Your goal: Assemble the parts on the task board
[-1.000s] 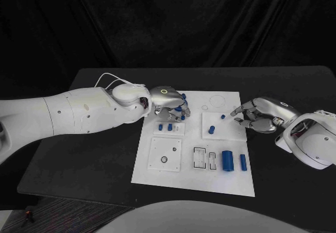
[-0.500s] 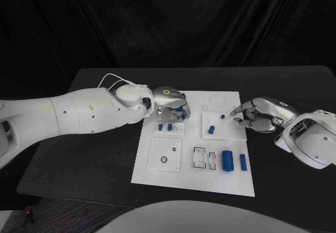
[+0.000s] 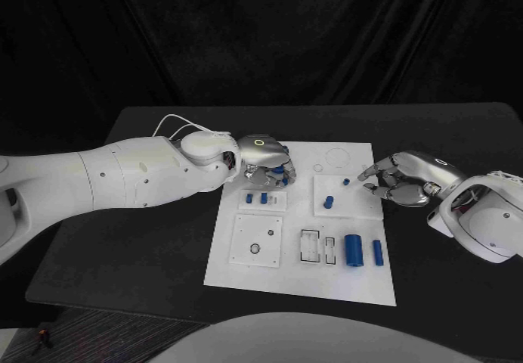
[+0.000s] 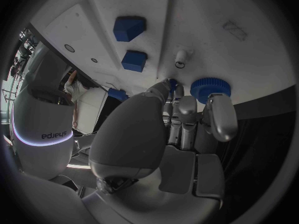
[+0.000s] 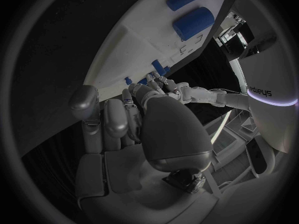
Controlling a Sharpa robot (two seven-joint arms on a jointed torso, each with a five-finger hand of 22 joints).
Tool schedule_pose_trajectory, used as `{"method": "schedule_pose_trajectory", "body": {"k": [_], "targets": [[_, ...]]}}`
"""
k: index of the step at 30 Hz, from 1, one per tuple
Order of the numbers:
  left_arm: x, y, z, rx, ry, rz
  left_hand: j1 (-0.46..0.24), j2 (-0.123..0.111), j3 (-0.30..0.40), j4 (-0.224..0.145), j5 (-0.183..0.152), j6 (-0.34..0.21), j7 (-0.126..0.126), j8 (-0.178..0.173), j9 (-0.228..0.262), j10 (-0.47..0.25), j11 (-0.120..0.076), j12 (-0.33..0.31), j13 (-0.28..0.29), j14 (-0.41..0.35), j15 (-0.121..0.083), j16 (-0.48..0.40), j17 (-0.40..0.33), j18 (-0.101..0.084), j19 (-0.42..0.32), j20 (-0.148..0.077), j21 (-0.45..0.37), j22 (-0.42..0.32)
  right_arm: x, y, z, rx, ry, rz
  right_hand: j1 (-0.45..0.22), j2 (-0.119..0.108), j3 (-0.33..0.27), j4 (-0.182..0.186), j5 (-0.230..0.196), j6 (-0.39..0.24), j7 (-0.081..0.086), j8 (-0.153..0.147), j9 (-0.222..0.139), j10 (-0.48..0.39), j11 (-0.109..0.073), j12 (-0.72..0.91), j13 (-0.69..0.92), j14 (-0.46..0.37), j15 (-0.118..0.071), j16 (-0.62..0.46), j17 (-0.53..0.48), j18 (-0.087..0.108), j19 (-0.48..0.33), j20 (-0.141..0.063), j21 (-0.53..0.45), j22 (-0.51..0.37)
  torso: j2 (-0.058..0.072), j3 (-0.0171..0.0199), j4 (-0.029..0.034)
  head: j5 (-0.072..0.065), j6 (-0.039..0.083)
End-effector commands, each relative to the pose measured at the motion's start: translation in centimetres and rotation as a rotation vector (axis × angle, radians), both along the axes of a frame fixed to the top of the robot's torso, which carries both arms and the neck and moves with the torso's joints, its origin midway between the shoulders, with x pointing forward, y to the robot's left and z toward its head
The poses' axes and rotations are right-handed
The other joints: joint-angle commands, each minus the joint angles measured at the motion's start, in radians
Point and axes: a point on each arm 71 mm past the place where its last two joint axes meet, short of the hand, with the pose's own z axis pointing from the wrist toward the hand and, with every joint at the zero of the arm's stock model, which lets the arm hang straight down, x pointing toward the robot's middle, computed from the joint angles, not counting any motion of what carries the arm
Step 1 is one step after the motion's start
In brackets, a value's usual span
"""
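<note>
change: your left hand (image 3: pixel 265 160) has crept a little toward the right of the board's far-left corner since a second ago; over the last half second it barely shifts. The arm has swung in with it.
meaning: I judge you're still working a part at that corner, not seated yet; the assembly is early.
left hand: thumb and fingertip pinched on a small blue peg, the blue ridged disc (image 4: pixel 210 88) beside it. Looks like you're holding it, loosely.
right hand: your right hand (image 3: pixel 403 178) sits at the board's right edge, same spot as before, fingers curled over nothing. Clenched, idle.
board: white board (image 3: pixel 283 274) in the middle of the black table (image 3: pixel 131 257), unmoved.
parts: two small blue pegs (image 3: pixel 256 198) just on the near side of your left hand; one peg (image 3: pixel 329 202) and a smaller one (image 3: pixel 347 181) on the square plate near the right hand; a thick cylinder (image 3: pixel 353 250) and a thin one (image 3: pixel 378 252) lying side by side at the near right. All as in the earlier frames.
</note>
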Motion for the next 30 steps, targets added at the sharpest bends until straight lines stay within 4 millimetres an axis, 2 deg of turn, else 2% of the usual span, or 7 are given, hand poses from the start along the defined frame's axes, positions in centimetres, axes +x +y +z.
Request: {"method": "schedule_pose_trajectory", "body": {"k": [1,7,16,19,24,28,30], "targets": [[-0.08,0.09,-0.55,0.009,0.013,0.0,-0.015,-0.011,0.008,-0.007,-0.019,0.016,0.0,0.005,-0.005,0.036,-0.003,0.002,-0.004,0.01,-0.004,-0.002,0.0,-0.018,0.008,-0.003,0.009,0.165,-0.01,0.02,-0.16,-0.004,0.006,0.0,-0.012,-0.001,0.006,0.0,0.004,0.003,0.002,-0.005,-0.001,-0.006,0.002,-0.005,-0.045,0.0,0.003,-0.006,-0.003,0.012,-0.004,-0.002,-0.008,0.102,0.0,0.0012,-0.0016,0.003,0.0],[-0.1,0.16,-0.64,0.008,0.013,-0.001,-0.032,-0.014,0.005,-0.008,-0.055,0.017,-0.004,0.002,-0.011,0.077,-0.006,0.015,0.002,0.022,-0.003,0.003,0.007,-0.021,0.017,-0.003,0.024,0.17,-0.02,0.01,-0.21,-0.004,0.01,0.0,-0.012,-0.001,0.006,0.0,0.004,0.003,0.002,-0.005,-0.001,-0.006,0.002,-0.005,-0.045,0.0,0.003,-0.006,-0.003,0.012,-0.004,-0.002,-0.008,0.102,0.0,0.001,0.0007,-0.001,0.0],[-0.13,0.06,-0.77,0.006,0.013,-0.008,-0.035,-0.013,0.004,-0.019,-0.069,0.05,0.002,0.02,-0.008,0.113,-0.01,0.028,0.012,0.039,-0.005,0.009,0.015,-0.025,0.031,-0.004,0.046,0.175,-0.02,0.02,-0.24,-0.001,0.015,-0.001,-0.012,0.0,0.007,0.0,0.004,0.004,0.002,-0.004,-0.001,-0.006,0.003,-0.005,-0.046,0.0,0.004,-0.006,-0.003,0.012,-0.004,-0.001,-0.009,0.102,-0.001,0.0009,0.0003,0.0,0.0],[-0.18,0.0,-0.83,0.005,0.015,-0.013,-0.031,-0.009,0.006,-0.023,-0.067,0.059,0.003,0.026,-0.006,0.119,-0.011,0.028,0.013,0.041,-0.006,0.009,0.016,-0.026,0.034,-0.004,0.051,0.177,-0.03,0.05,-0.25,-0.001,0.016,0.0,-0.012,0.0,0.008,-0.001,0.005,0.005,0.001,-0.004,-0.001,-0.007,0.003,-0.006,-0.047,0.0,0.004,-0.007,-0.004,0.012,-0.005,-0.001,-0.012,0.101,-0.002,0.0007,-0.0003,0.001,0.0],[-0.27,-0.07,-0.94,0.001,0.014,-0.02,-0.012,0.001,0.018,-0.044,-0.039,0.084,0.006,0.042,-0.001,0.137,-0.014,0.027,0.015,0.05,-0.008,0.009,0.019,-0.028,0.042,-0.006,0.064,0.18,-0.03,0.06,-0.26,-0.001,0.017,0.001,-0.012,0.0,0.008,-0.001,0.005,0.005,0.001,-0.004,-0.001,-0.007,0.003,-0.006,-0.047,0.0,0.004,-0.007,-0.004,0.012,-0.005,-0.001,-0.012,0.101,-0.001,0.0009,-0.0001,0.002,0.0],[-0.3,-0.06,-0.99,-0.003,0.011,-0.022,0.0,0.009,0.026,-0.057,-0.042,0.096,0.013,0.048,0.0,0.155,-0.011,0.025,0.017,0.055,-0.008,0.008,0.019,-0.031,0.048,-0.007,0.075,0.183,-0.03,0.07,-0.27,-0.001,0.018,0.002,-0.013,0.0,0.008,-0.001,0.005,0.006,0.001,-0.004,-0.001,-0.007,0.003,-0.006,-0.047,-0.001,0.004,-0.008,-0.005,0.012,-0.005,-0.001,-0.012,0.101,0.0,0.0009,0.0,0.002,0.0],[-0.33,-0.05,-0.98,-0.009,0.006,-0.025,0.007,0.013,0.03,-0.065,-0.056,0.103,0.016,0.049,-0.001,0.168,-0.009,0.018,0.015,0.061,-0.006,0.005,0.018,-0.033,0.054,-0.008,0.086,0.186,-0.03,0.07,-0.28,-0.002,0.018,0.002,-0.013,0.0,0.008,-0.001,0.005,0.006,0.001,-0.004,-0.001,-0.007,0.003,-0.006,-0.047,-0.001,0.004,-0.008,-0.005,0.012,-0.005,-0.001,-0.012,0.101,0.001,0.0009,0.0006,0.003,0.0]]}}
